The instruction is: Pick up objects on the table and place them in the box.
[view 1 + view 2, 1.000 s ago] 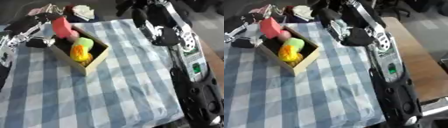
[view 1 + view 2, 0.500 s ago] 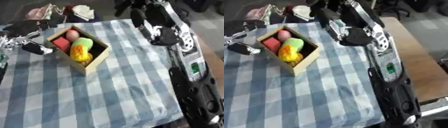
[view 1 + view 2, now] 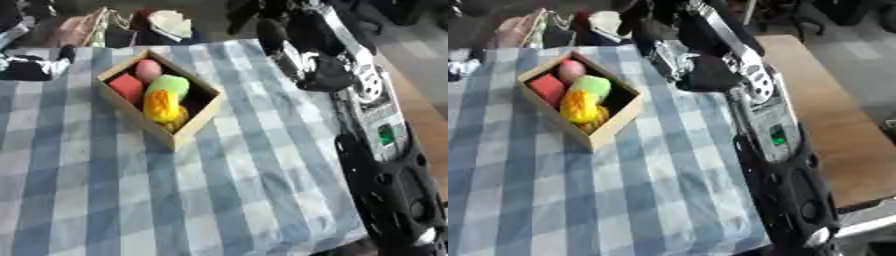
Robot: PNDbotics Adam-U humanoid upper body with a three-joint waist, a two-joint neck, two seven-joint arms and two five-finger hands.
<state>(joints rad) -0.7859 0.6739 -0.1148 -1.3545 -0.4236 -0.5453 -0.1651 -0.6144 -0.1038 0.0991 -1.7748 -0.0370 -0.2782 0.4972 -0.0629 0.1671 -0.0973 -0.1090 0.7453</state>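
An open wooden box (image 3: 194, 121) stands askew on the blue checked cloth (image 3: 131, 200), left of centre. Inside it lie a red block (image 3: 127, 88), a pink rounded piece (image 3: 148, 70), a green piece (image 3: 168, 84) and a yellow-orange piece (image 3: 161, 106). My left hand (image 3: 33, 68) shows at the far left edge, away from the box, its fingers relaxed and holding nothing. My right arm (image 3: 750, 95) runs up the right side. Its hand (image 3: 252, 14) is a dark shape beyond the table's far edge, and its fingers are hidden.
Past the far edge lie a tan bag (image 3: 83, 29) and a white object (image 3: 171, 24). Bare wooden tabletop (image 3: 837, 125) shows to the right of the cloth. The cloth in front of the box carries nothing.
My left hand held the red block over the box, let it go inside, and has drawn back to the left edge. The right arm has hardly moved.
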